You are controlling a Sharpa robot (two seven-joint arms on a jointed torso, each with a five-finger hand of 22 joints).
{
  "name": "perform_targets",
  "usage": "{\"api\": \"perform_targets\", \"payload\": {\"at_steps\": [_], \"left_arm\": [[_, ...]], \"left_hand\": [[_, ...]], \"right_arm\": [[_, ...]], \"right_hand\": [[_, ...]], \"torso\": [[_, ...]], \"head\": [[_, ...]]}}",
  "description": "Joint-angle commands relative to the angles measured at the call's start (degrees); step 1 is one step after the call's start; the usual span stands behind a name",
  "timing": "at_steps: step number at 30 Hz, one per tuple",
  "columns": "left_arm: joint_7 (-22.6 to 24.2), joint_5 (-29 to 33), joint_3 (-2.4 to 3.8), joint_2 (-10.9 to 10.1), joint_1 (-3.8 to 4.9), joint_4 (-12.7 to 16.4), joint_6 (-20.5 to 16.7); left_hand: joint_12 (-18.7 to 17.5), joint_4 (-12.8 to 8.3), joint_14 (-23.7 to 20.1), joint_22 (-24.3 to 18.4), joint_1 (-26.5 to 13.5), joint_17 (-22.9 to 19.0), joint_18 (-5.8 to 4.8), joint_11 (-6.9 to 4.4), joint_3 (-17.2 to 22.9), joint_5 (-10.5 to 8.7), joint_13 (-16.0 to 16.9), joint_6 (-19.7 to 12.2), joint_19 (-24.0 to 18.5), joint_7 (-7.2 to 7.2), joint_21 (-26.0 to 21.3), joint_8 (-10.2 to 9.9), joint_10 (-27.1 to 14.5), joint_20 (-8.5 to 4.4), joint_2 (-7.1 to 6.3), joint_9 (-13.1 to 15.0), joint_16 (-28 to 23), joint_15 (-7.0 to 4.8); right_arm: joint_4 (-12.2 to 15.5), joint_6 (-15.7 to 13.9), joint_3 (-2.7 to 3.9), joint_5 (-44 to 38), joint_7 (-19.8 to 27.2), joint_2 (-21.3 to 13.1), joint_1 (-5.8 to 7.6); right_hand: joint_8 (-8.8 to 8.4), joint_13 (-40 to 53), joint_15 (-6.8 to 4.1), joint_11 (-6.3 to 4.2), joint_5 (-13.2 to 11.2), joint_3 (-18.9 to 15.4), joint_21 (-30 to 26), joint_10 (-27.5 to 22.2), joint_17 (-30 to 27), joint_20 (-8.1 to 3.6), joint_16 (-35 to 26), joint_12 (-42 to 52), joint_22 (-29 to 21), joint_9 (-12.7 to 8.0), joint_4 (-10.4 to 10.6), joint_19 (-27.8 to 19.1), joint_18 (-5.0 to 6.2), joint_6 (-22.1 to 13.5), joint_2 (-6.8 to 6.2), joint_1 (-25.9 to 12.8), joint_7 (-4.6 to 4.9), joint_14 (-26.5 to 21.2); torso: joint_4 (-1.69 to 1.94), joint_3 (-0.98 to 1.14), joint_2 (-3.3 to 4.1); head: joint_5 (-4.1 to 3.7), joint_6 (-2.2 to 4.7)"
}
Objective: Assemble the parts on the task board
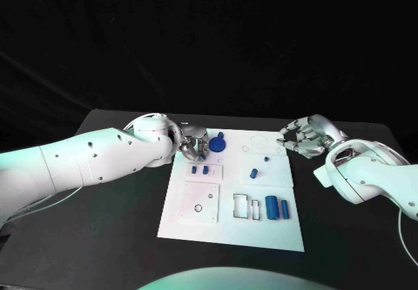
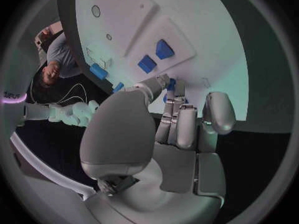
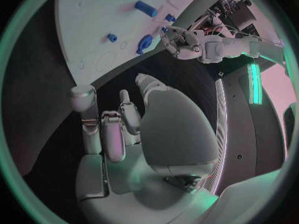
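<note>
Head view: we see the flat white task board (image 1: 228,235) on the matte black tabletop (image 1: 113,223). Left robot hand (image 1: 193,147) touches a round blue part (image 1: 218,144); right robot hand (image 1: 301,138) curled, holding nothing.

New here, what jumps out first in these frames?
The white task board in the middle of the black table, dotted with small blue parts. At its far left corner the left hand has its fingers at a round blue part. The right hand sits with fingers curled at the board's far right edge, holding nothing visible.
</note>
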Motion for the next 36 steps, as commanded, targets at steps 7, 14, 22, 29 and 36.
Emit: {"api": "perform_targets", "payload": {"at_steps": [7,14,22,29,36], "left_arm": [[-0.25,-0.16,-0.07,0.17,-0.04,-0.03,0.75],[-0.26,-0.17,-0.08,0.13,-0.04,-0.05,0.15],[-0.62,-0.16,-0.08,0.07,-0.04,-0.09,0.29],[-1.19,-0.16,-0.08,-0.03,-0.04,-0.15,0.52],[-1.37,-0.16,-0.08,-0.16,-0.05,-0.14,0.00]], "left_hand": [[-1.39,0.01,-1.13,8.16,-1.03,-2.23,0.27,0.98,-0.80,0.42,0.09,-2.14,-1.54,0.63,-2.47,-1.97,-2.08,0.44,-0.58,-0.43,-1.01,0.76],[-1.74,0.13,-1.44,7.99,-1.44,-2.73,0.38,1.23,-1.07,0.79,0.12,-2.51,-1.84,0.70,-3.07,-2.32,-2.72,0.61,-0.85,-0.50,-1.19,0.95],[-1.83,0.24,-1.77,7.81,-1.87,-3.02,0.52,1.46,-1.44,1.55,0.31,-3.22,-2.24,0.60,-3.81,-2.87,-3.29,0.84,-1.17,-0.65,-1.24,1.17],[-1.76,0.25,-2.09,7.60,-2.07,-3.22,0.69,1.65,-1.76,1.69,0.60,-4.28,-2.70,0.53,-4.65,-3.62,-3.93,1.03,-1.37,-0.91,-1.19,1.35],[-1.67,0.05,-3.13,7.14,-1.99,-4.30,0.99,2.39,-2.25,1.81,1.06,-4.83,-3.71,0.20,-6.45,-4.14,-6.43,1.56,-1.41,-1.09,-1.35,2.00]], "right_arm": [[0.03,0.14,0.01,-0.76,0.06,0.05,-0.03],[0.02,0.18,0.01,-0.76,0.04,0.03,-0.03],[-0.10,0.27,0.01,-0.76,0.05,0.06,-0.03],[-0.17,0.30,0.01,-0.76,0.08,0.09,-0.04],[-0.19,0.31,0.01,-0.76,0.07,0.08,-0.04]], "right_hand": [[0.23,0.09,-0.38,0.01,0.11,0.29,-0.19,-0.19,7.32,0.05,-0.38,0.06,-0.08,0.06,0.01,-0.40,0.74,-0.08,-0.31,-0.27,0.08,4.02],[0.23,0.09,-0.38,0.01,0.11,0.29,-0.19,-0.19,7.32,0.05,-0.38,0.06,-0.08,0.06,0.01,-0.40,0.74,-0.08,-0.31,-0.27,0.08,4.02],[0.23,0.09,-0.38,0.01,0.11,0.29,-0.19,-0.19,7.32,0.05,-0.38,0.06,-0.08,0.06,0.01,-0.40,0.74,-0.08,-0.31,-0.27,0.08,4.02],[0.29,0.05,-0.40,0.00,0.27,0.53,-0.17,-0.19,7.32,0.03,-0.41,0.05,0.00,0.17,0.04,-0.31,0.71,-0.08,-0.44,-0.38,0.07,4.03],[0.29,-0.01,-0.40,0.00,0.28,0.57,-0.37,-0.23,7.31,0.03,-0.41,0.01,-0.12,0.18,0.03,-0.38,0.75,-0.10,-0.46,-0.38,0.07,4.03]], "torso": [[-0.01,0.00,-0.02],[0.01,-0.01,-0.01],[0.01,-0.01,0.01],[0.03,0.00,-0.01],[0.01,-0.02,-0.01]], "head": [[0.02,0.04],[0.00,0.08],[0.02,0.14],[0.02,0.17],[0.07,0.18]]}}
